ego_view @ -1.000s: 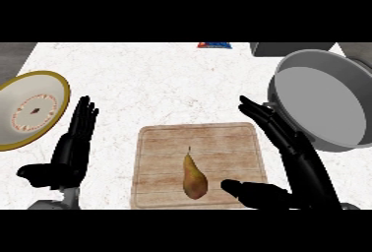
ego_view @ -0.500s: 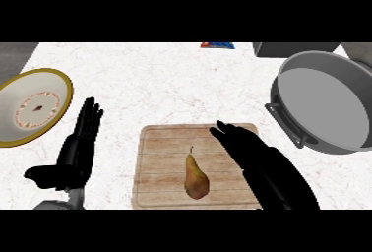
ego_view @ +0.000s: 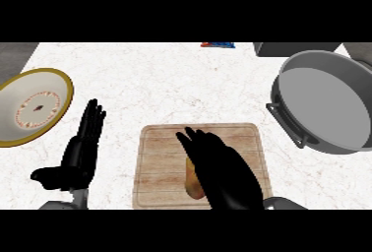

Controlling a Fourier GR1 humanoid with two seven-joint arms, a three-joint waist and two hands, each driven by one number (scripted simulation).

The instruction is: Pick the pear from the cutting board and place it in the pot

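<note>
One second has brought the right hand (ego_view: 222, 172) leftward over the cutting board (ego_view: 163, 162), fingers straight and released, covering most of the pear (ego_view: 192, 183). Nothing is grasped yet; the pot (ego_view: 323, 106) waits far right. The left hand (ego_view: 81, 150) rests open.

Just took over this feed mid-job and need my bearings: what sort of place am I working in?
Most likely a kitchen counter: a pale marbled counter carries a wooden cutting board with a pear on it, a grey pot at the right and a gold-rimmed plate at the left.
</note>
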